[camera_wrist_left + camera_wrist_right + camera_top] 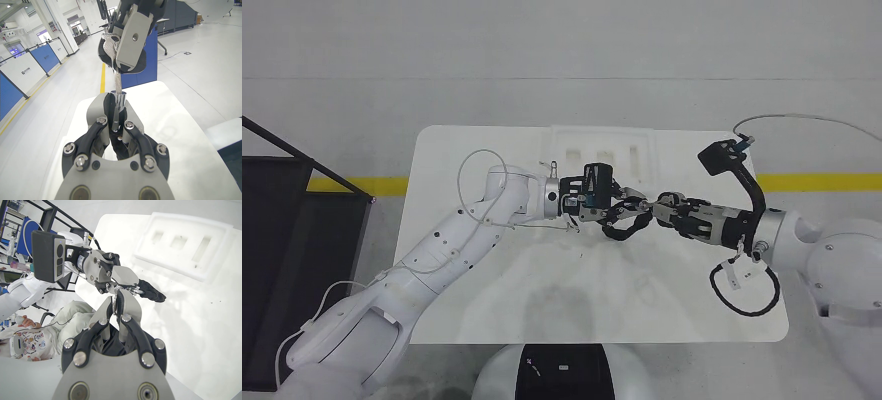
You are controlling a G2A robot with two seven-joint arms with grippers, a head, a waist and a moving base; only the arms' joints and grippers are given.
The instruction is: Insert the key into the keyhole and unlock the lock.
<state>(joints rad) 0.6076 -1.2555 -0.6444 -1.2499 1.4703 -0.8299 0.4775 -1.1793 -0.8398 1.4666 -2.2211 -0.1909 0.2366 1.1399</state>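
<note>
I have the lock [119, 101] clamped in the left gripper [115, 108], its jaws closed on the chrome body at the centre of the left wrist view, keyhole [119, 92] facing away from the camera. The right gripper [114, 300] is pinched shut on the head of the key [117, 81]. From the upper middle of the frame the blade runs down to the lock, with its tip just inside the keyhole.

I'd call the aligning done and the insertion only begun, since most of the blade is showing. What is left is to push it home, turn it and free the lock. I cannot tell from here whether anything has released.

In the top view both arms meet at the centre of the frame, above the white table [502, 170], so lock and key hang in the air between them. A white foam tray [170, 258] with recesses lies at the upper right of the right wrist view, well apart from the work. Nothing blocks the key. My worry is the blade's slight tilt against the lock, which could bind as I press in
</note>
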